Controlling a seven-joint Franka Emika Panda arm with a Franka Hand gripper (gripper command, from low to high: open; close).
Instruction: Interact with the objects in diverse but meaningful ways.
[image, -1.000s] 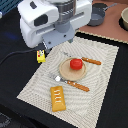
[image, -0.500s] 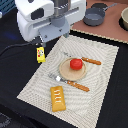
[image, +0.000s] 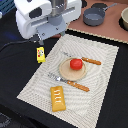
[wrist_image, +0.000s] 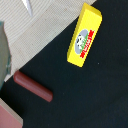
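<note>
A red tomato (image: 75, 63) sits on a tan plate (image: 65, 74) in the middle of the striped placemat (image: 100, 80). An orange-yellow ridged pastry (image: 58, 97) lies toward the mat's near edge. The yellow block (image: 40, 54) rests on the black table just off the mat's edge, at the exterior view's left. My gripper (image: 39, 36) hangs above and behind that block, its fingers mostly hidden under the white hand. The wrist view looks down on the yellow block (wrist_image: 85, 41) and a dark-brown sausage (wrist_image: 33, 86) lying apart on the black surface. No fingers show there.
An orange-handled knife (image: 91, 61) and fork (image: 70, 82) flank the plate. A grey pot (image: 93, 16) and a second vessel (image: 124, 19) stand on the brown surface at the back. A black cable (image: 15, 45) trails from the arm.
The arm has shifted slightly up and toward the exterior view's left. The toy foods have not moved.
</note>
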